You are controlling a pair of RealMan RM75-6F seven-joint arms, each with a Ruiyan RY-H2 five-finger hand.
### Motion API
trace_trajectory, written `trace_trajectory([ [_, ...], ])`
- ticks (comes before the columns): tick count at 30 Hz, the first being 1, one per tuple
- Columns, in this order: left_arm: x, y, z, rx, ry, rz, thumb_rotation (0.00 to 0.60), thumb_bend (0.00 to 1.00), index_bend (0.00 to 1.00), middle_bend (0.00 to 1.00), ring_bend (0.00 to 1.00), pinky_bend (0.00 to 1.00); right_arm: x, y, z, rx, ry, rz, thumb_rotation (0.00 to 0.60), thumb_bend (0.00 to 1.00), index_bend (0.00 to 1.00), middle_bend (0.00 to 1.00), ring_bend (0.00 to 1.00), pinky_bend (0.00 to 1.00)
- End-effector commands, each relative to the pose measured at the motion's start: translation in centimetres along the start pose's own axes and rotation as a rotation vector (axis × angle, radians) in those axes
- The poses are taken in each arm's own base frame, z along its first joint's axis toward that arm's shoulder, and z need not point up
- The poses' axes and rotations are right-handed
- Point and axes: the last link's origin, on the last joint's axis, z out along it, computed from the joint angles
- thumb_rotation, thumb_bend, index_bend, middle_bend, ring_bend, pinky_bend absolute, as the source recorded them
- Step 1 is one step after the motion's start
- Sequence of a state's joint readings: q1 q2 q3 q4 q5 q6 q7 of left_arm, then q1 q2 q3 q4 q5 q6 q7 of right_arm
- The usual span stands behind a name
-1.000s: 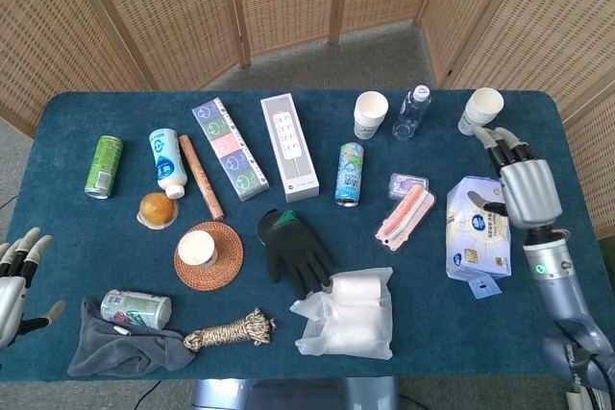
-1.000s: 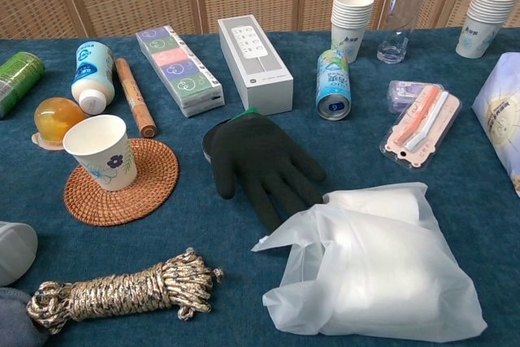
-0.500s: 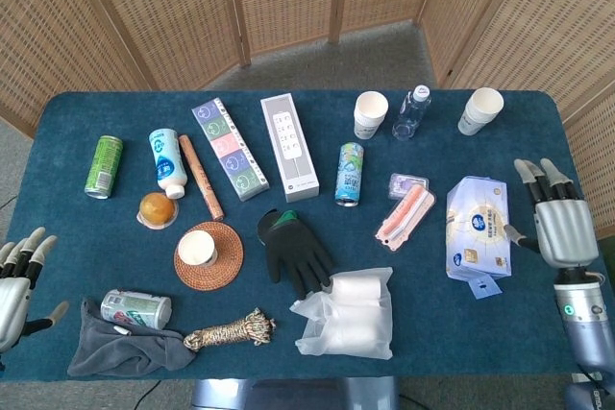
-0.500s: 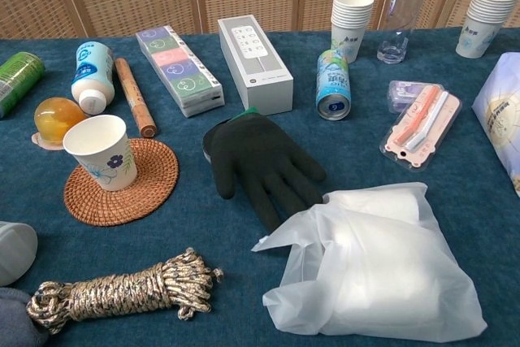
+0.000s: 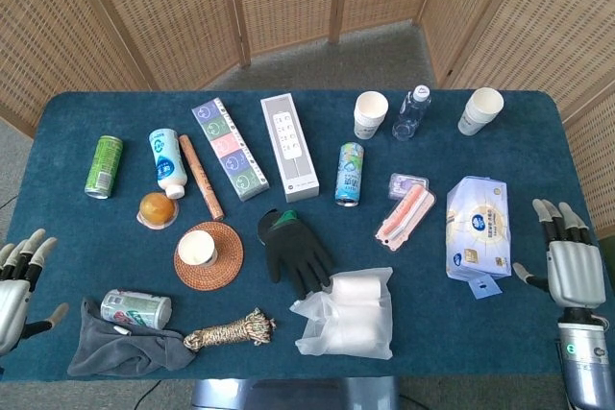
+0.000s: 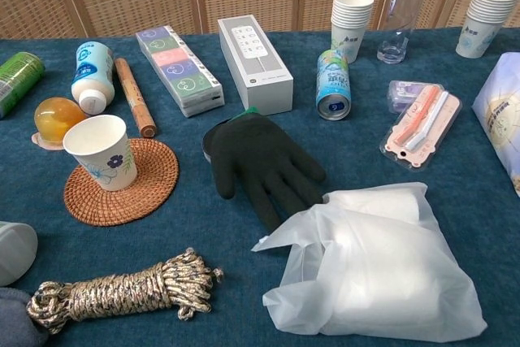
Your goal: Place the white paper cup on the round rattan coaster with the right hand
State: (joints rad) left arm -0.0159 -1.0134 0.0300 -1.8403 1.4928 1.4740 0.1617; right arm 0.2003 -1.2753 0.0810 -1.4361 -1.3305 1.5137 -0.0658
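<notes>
The cup (image 5: 197,248) stands upright on the coaster (image 5: 209,256), near the black glove (image 5: 294,250). The right hand (image 5: 570,266) hovers off the table's (image 5: 288,112) right edge, fingers spread, empty; the left hand (image 5: 15,290) likewise at the left edge.

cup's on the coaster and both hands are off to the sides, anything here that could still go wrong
1. The white paper cup stands upright on the round rattan coaster and roughly centred, but a table bump might still tip it over.
2. The orange jelly cup and brown stick sit right beside it; nudging either could push the cup.
3. The right hand hovers open near the tissue pack; a careless sweep could knock it.
</notes>
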Motion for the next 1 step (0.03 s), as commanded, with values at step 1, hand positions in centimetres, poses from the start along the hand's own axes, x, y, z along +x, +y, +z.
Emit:
trace_trajectory([
  [1, -0.14, -0.07, 0.06, 0.003, -0.005, 0.006, 0.6, 0.28, 0.0, 0.0, 0.0, 0.0, -0.05, -0.07, -0.17, -0.004, -0.008, -0.009, 0.6, 0.0, 0.03, 0.0, 0.0, 0.12],
])
